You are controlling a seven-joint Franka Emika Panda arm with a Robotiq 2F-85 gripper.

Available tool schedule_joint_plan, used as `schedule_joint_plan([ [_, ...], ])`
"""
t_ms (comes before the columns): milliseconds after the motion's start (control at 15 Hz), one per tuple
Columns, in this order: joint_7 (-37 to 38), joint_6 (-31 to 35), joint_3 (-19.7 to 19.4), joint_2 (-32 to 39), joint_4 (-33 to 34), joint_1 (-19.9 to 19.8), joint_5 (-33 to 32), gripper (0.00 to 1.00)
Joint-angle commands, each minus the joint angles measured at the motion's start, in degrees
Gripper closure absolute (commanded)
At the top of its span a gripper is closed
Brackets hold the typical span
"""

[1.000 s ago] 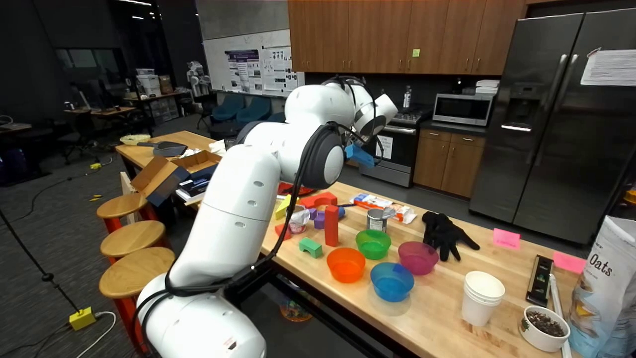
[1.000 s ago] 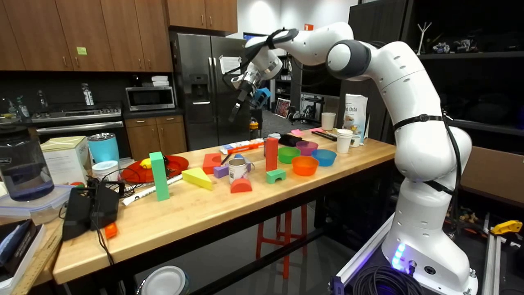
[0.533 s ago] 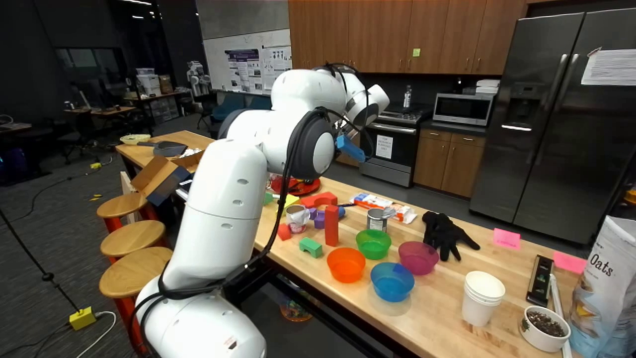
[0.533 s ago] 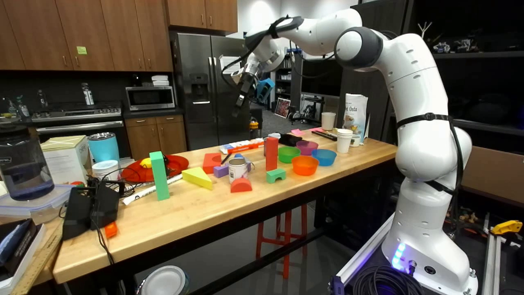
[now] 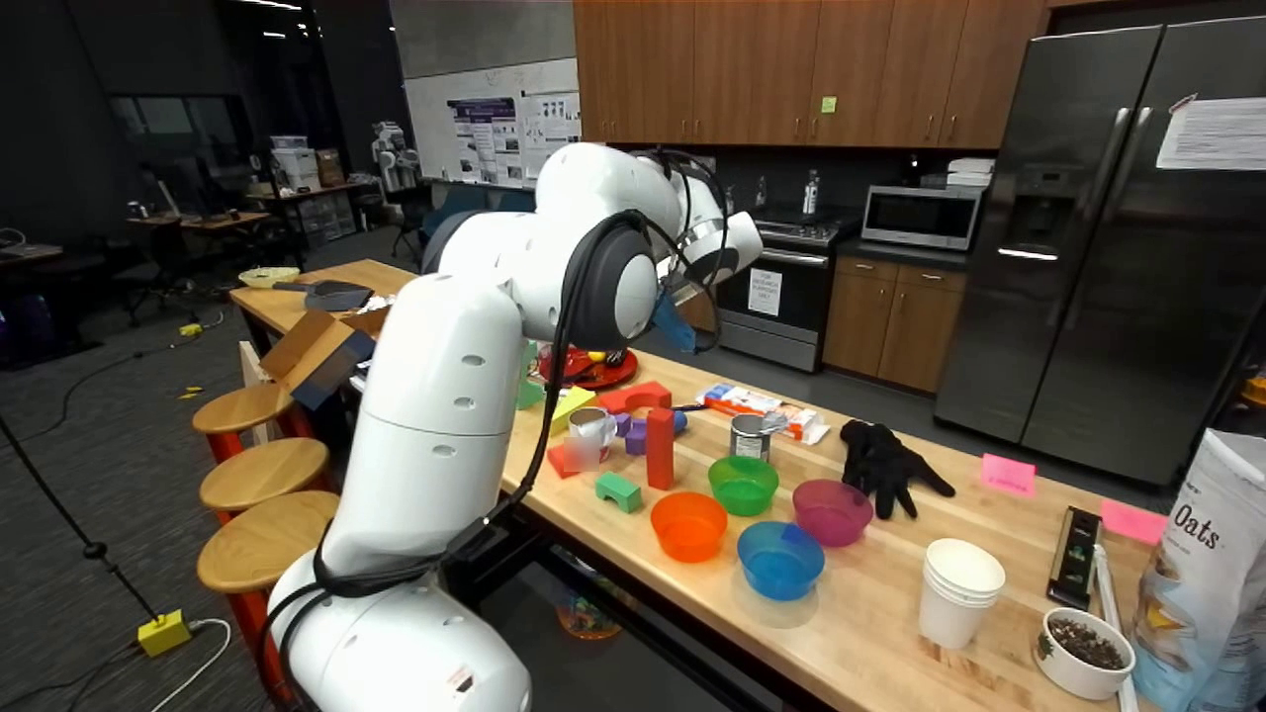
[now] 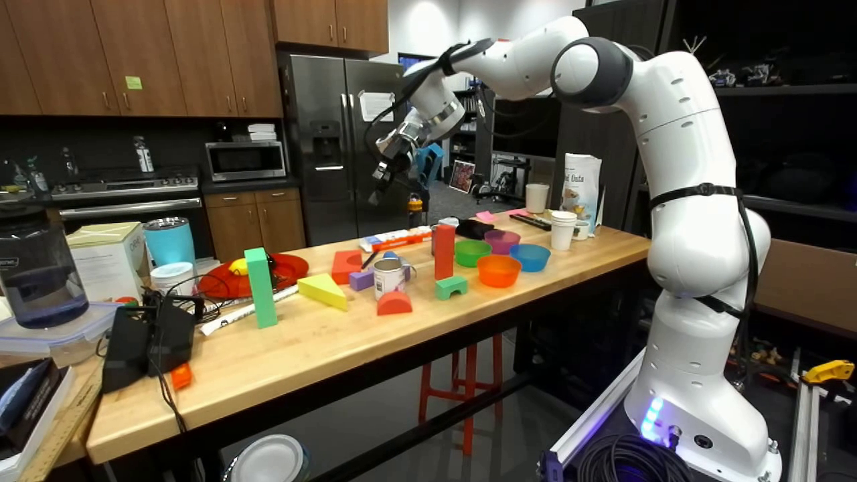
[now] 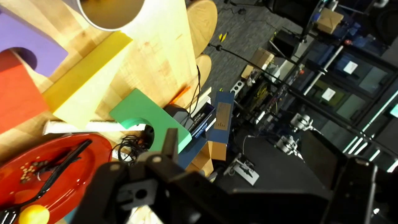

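Wood-top counter (image 6: 321, 341) lies lower than the fingers (image 7: 320, 157); kitchen-type rm, w/ fridge (image 6: 311, 191) & stove (image 5: 799, 309) well beyond them. Fingers spread wide apart, nothing btwn. Green arch block (image 6: 262, 289) stands on end on counter, below & well apart from them. Wrist view has it partly behind the fingers, shows its cutout, + brown bits (image 7: 29, 171) on red plate (image 7: 96, 155), too small for ext. views. Black glove (image 5: 883, 470), below fingers, clear in an ext. view, sits outside wrist view.

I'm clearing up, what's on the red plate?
A black utensil, brown bits and a rounded yellow thing. In an exterior view, the tall green block hides part of the plate.
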Motion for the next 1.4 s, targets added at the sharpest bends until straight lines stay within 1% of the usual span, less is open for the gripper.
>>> schedule_joint_plan([
  [0,2.53,6.64,-0.99,-5.30,-10.09,1.53,7.03,0.00],
  [67,0.89,2.43,-1.18,-0.51,-3.45,1.42,4.59,0.00],
  [200,1.08,4.60,-1.25,-1.39,-6.20,1.92,6.22,0.00],
  [400,1.44,5.10,-1.40,-2.69,-7.49,2.01,6.51,0.00],
  [467,4.00,3.39,-1.68,-2.05,-6.66,1.77,6.16,0.00],
  [533,9.21,1.70,-2.18,-1.74,-6.99,1.56,6.31,0.00],
  [667,13.08,1.31,-2.93,-3.08,-10.22,1.32,6.87,0.00],
  [933,21.76,3.20,-4.72,-5.90,-16.68,1.57,7.04,0.00],
  [1333,36.35,4.98,-6.14,-9.58,-23.93,1.85,8.20,0.00],
])
